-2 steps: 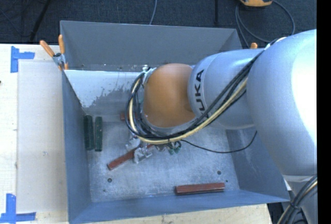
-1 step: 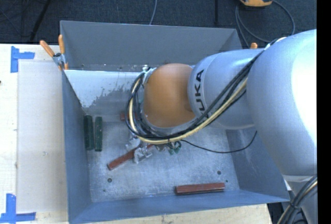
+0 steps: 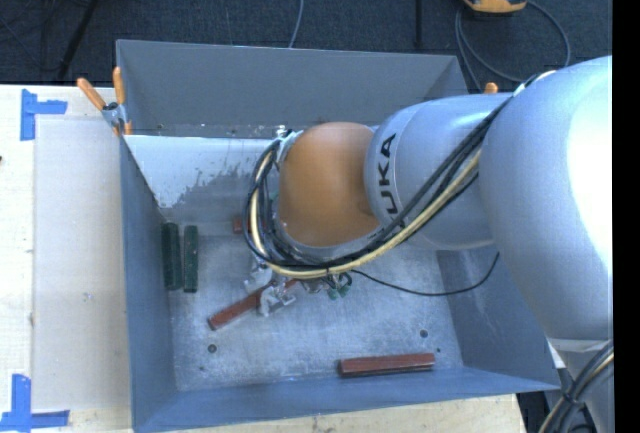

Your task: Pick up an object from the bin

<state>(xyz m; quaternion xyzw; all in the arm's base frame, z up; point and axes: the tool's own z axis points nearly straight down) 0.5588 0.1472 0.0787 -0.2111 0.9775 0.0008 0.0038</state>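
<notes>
Brown stick [image 3: 232, 314] lies low on the bin [image 3: 300, 91] floor, left of centre, its right end at my end effector [image 3: 272, 297]; whether that is clenched or released I cannot tell. My worry: I sit at the stick's very end, so on lifting it could swing down and slip free, back into the bin.

- We see strong glare on the arm's pale casing [image 3: 560, 201].
- Its shadow darkens the bin floor [image 3: 470, 306] on our right.
- The far carpet [image 3: 200, 11] lies dim.
</notes>
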